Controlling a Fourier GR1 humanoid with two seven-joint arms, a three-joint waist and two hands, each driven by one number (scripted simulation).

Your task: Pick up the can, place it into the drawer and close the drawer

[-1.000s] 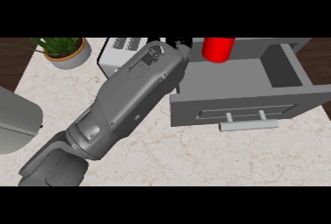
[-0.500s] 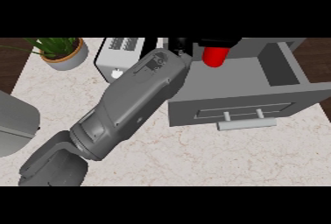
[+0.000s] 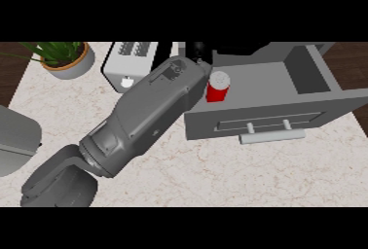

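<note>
The red can point(image 3: 217, 89) with a pale top stands upright inside the open grey drawer point(image 3: 309, 75), against its left side. My left forearm slants up from the lower left, and its wrist lies right beside the can. Only a little of the black left hand point(image 3: 198, 51) shows past the wrist, above the can and apart from it; what shows of its fingers is uncurled. The can's lower part is hidden by the drawer's front panel. My right hand is out of view.
The drawer's bar handle point(image 3: 269, 136) juts toward me over the counter. A white toaster point(image 3: 128, 63) and a potted plant point(image 3: 66, 59) stand at the back left. A large grey rounded object point(image 3: 14, 141) sits at the left edge.
The can has gone from the hand's hold above the drawer's back down to the drawer's left side. The hand no longer holds it, and the forearm has shifted slightly.
</note>
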